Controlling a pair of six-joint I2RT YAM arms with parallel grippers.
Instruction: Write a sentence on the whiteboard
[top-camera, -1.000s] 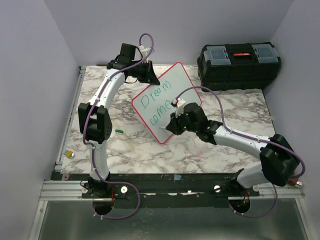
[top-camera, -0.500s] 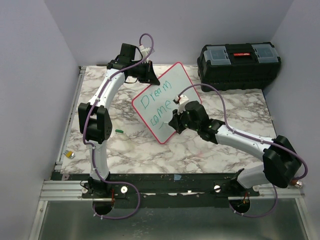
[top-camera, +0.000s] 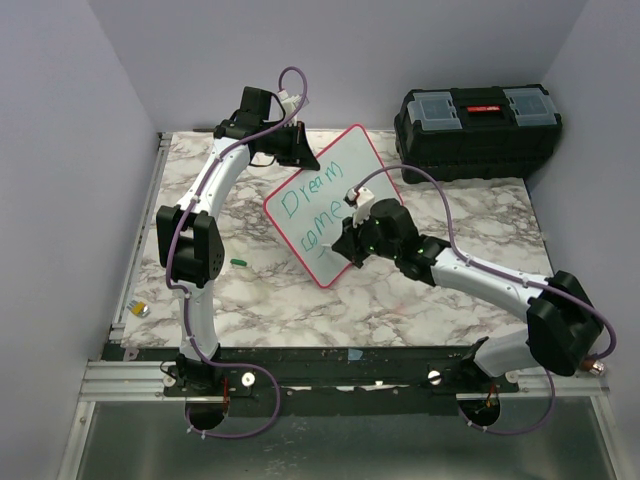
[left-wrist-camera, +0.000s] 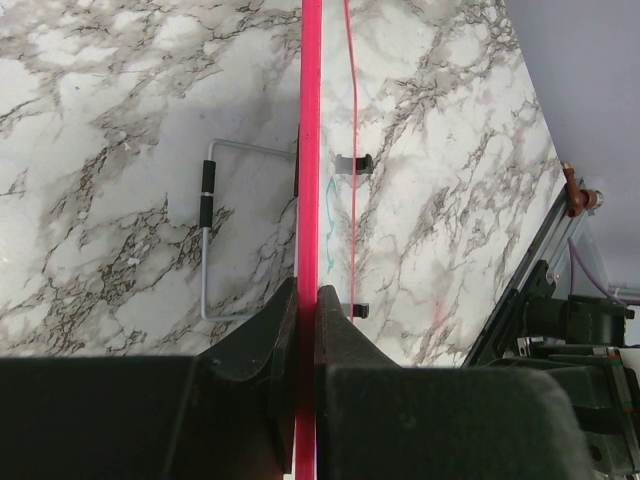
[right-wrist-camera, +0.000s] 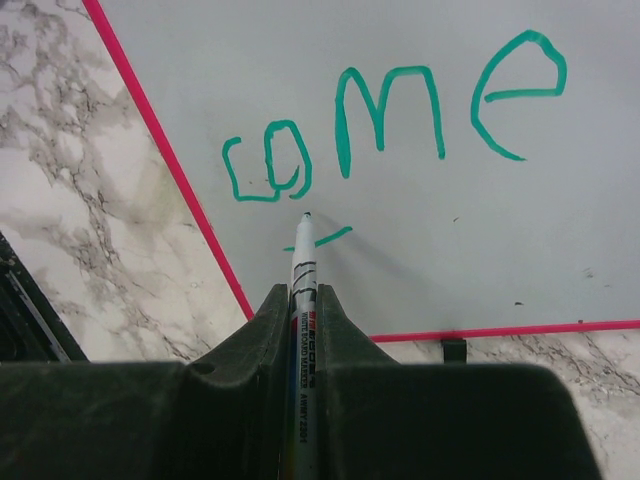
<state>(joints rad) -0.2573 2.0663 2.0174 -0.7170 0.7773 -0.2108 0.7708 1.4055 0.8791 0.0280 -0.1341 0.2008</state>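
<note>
Along the near edge of the bench (top-camera: 300, 310) runs a metal rail (top-camera: 120, 378) that carries both arm bases. Near the near-left corner, a small yellowish object (top-camera: 143, 309) lies beside the bench's left edge. A little farther in, a short green cap (top-camera: 238, 262) lies on the marble, well apart from the board.

At mid-bench the right end effector (top-camera: 347, 248) is clenched on a marker (right-wrist-camera: 303, 290), which sticks out between its fingers. The marker's tip is at the white surface beside a short green stroke just under "come". In the top view this wrist covers the near right part of the whiteboard (top-camera: 345, 160), and its purple cable (top-camera: 420, 185) arches over the board's right corner.

The whiteboard sits turned at an angle across the middle of the bench, with its red rim all round. The sentence (top-camera: 308, 208) reads "Dream" above "come" in green.

At the board's far-left edge the left end effector (top-camera: 292, 148) is clamped on the rim, fingers pressed to both faces. A wire stand (left-wrist-camera: 205, 240) shows on one side and small clips (left-wrist-camera: 355, 163) on the other.

A black toolbox (top-camera: 478, 130) sits at the far-right corner.
</note>
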